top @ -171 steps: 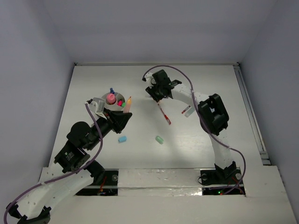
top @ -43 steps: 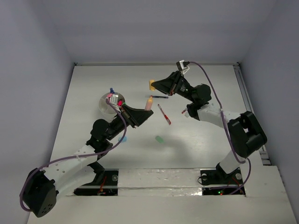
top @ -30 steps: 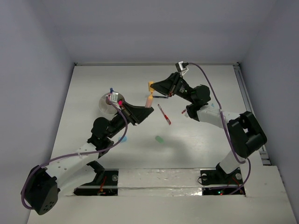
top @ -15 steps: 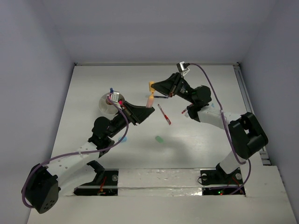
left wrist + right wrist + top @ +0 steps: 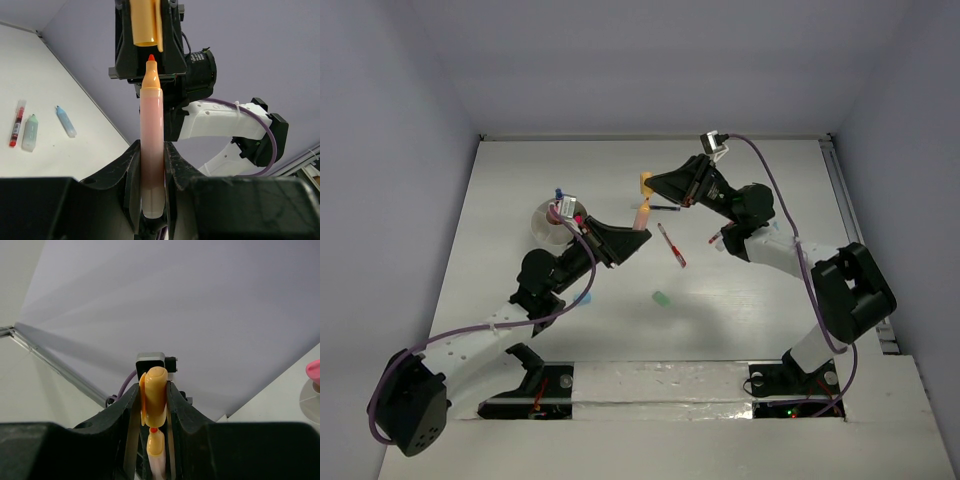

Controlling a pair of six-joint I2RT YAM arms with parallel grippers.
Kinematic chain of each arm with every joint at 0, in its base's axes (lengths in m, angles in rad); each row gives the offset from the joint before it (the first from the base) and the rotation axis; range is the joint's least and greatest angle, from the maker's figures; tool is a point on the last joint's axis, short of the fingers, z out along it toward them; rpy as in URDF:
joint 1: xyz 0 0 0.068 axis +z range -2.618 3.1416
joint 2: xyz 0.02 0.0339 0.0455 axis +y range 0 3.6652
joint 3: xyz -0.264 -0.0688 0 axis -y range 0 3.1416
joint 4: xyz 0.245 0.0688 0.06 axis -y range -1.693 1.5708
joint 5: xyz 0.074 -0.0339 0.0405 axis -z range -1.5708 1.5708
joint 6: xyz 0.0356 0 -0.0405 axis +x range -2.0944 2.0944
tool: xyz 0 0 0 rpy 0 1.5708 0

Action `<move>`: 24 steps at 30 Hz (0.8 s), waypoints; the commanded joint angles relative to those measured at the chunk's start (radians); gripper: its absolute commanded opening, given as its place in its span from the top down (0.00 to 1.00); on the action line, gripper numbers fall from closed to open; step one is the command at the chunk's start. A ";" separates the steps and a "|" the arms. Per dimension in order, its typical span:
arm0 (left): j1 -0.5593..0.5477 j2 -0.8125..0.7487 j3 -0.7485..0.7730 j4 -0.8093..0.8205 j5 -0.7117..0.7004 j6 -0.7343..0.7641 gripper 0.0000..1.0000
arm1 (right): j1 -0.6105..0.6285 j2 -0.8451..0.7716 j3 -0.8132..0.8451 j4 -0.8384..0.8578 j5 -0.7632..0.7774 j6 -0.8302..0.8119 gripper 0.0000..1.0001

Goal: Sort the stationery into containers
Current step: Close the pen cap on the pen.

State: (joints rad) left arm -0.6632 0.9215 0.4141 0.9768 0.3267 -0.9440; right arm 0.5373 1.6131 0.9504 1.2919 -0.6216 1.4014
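My left gripper (image 5: 151, 152) is shut on the pale body of an orange marker (image 5: 151, 120), whose uncapped red tip points at the right gripper. My right gripper (image 5: 152, 402) is shut on the marker's orange cap (image 5: 156, 395), with its open end just off the tip (image 5: 155, 430). From above, marker (image 5: 639, 214) and cap (image 5: 645, 183) meet above the table's middle. The white cup (image 5: 549, 226) holds pink and other markers. A red pen (image 5: 671, 245), a black pen (image 5: 665, 208) and a mint marker cap (image 5: 661, 298) lie on the table.
A light-blue marker cap peeks out beside the left arm. In the left wrist view a red pen (image 5: 16, 123), a mint marker (image 5: 30, 133) and a light-blue marker (image 5: 66, 121) lie side by side. White walls close off the table.
Since the earliest frame the left gripper has carried the marker from the cup toward the middle, and the right gripper has risen with the cap. Over the last second both have barely moved.
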 commanded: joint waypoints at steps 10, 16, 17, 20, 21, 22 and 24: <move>0.017 -0.010 0.054 0.060 0.015 0.028 1.00 | 0.007 -0.045 0.001 0.425 0.005 -0.019 0.99; 0.027 0.007 0.068 0.082 0.017 0.030 1.00 | 0.007 -0.042 -0.004 0.425 0.005 -0.019 0.99; 0.027 0.011 0.071 0.085 0.017 0.030 1.00 | 0.007 -0.041 -0.007 0.425 0.005 -0.019 0.99; 0.027 0.026 0.080 0.088 0.015 0.031 1.00 | 0.016 -0.041 -0.010 0.425 0.002 -0.021 0.99; 0.027 0.031 0.083 0.091 0.017 0.033 1.00 | 0.016 -0.041 -0.010 0.425 0.000 -0.022 0.99; 0.027 0.034 0.086 0.094 0.018 0.031 1.00 | 0.016 -0.041 -0.010 0.425 0.000 -0.025 0.99; 0.027 0.049 0.097 0.102 0.021 0.031 1.00 | 0.027 -0.039 -0.010 0.425 -0.001 -0.027 0.99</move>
State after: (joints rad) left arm -0.6422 0.9638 0.4500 0.9894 0.3328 -0.9260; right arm 0.5423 1.6051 0.9485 1.2930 -0.6216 1.3956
